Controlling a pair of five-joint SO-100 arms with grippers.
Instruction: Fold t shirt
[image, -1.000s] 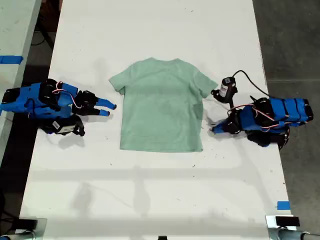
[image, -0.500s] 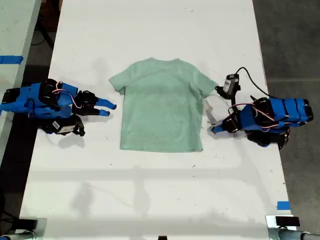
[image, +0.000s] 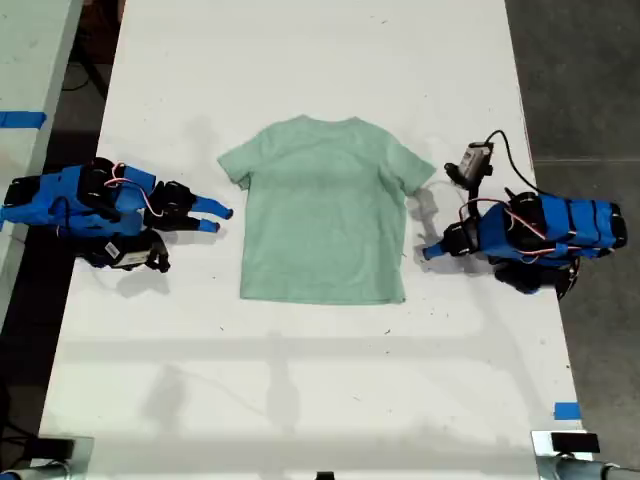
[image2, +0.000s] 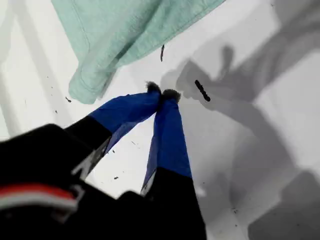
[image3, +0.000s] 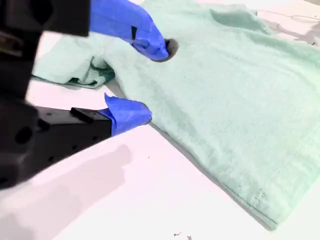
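Note:
The pale mint-green t shirt (image: 322, 210) lies flat on the white table (image: 300, 380), collar toward the far end. My first gripper (image: 218, 218) rests on the table at the exterior view's right, a short way from one sleeve (image2: 92, 82). It (image2: 161, 94) is shut, tips together, holding nothing. My second gripper (image: 425, 245) is at the shirt's side edge on the exterior view's left. It (image3: 145, 80) is open: one fingertip (image3: 155, 46) hovers over the cloth (image3: 235, 100), the other (image3: 131, 114) is by the table just outside the edge.
A black cable (image: 505, 160) loops from the first arm's wrist camera. Blue tape marks sit on the neighbouring table (image: 20, 118) and near the exterior view's lower right corner (image: 566, 410). Dark floor borders both long table edges.
The first arm's wrist and its camera have swung toward the exterior view's right and tipped, with the gripper staying near the shirt's edge. The second arm and the shirt have not moved.

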